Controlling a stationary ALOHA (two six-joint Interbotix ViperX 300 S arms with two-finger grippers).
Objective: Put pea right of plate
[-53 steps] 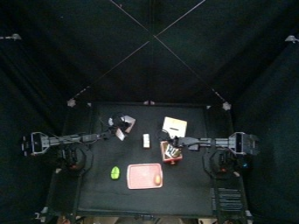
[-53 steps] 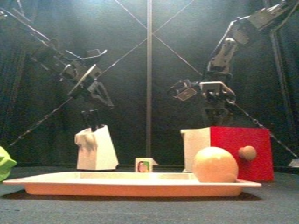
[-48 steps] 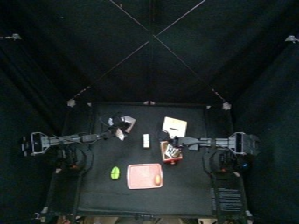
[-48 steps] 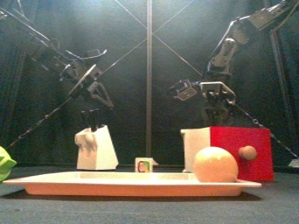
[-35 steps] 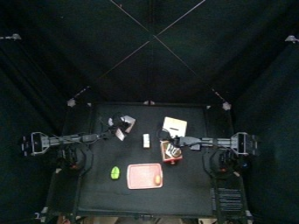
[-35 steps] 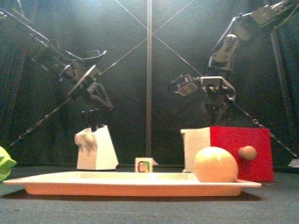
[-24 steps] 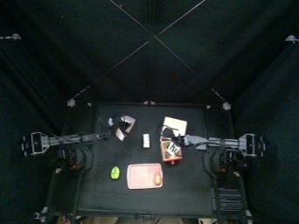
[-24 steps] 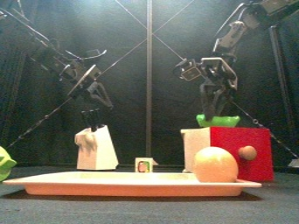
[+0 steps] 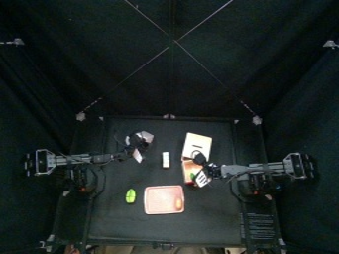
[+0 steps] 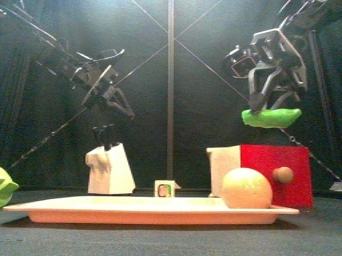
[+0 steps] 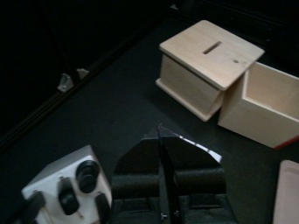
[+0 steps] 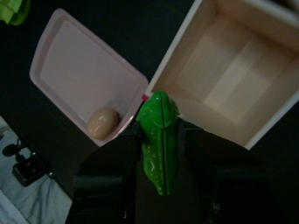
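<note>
My right gripper (image 10: pixel 271 112) is shut on the pea (image 10: pixel 271 117), a green pod, and holds it high above the red box (image 10: pixel 274 170). The right wrist view shows the pea (image 12: pixel 156 144) standing upright between the jaws. From above, this gripper (image 9: pixel 199 177) hangs just beyond the back right corner of the salmon-pink plate (image 9: pixel 157 196). The plate (image 10: pixel 147 210) lies at the table's front with a tan egg (image 10: pixel 246 187) on it. My left gripper (image 9: pixel 134 151) is at the back left, jaws together and holding nothing (image 11: pixel 162 162).
An open wooden box (image 12: pixel 239 66) lies beside the plate (image 12: pixel 76 61). A pale tan block (image 11: pixel 208 66) with a slot sits at the back. A white object (image 10: pixel 107 168) stands at the back left and a small cube (image 10: pixel 164 188) mid-table. Another green thing (image 9: pixel 130 195) lies left of the plate.
My right gripper has risen from inside the red box with the pea in its jaws and drawn back a little to the right. The left arm has moved a little.
</note>
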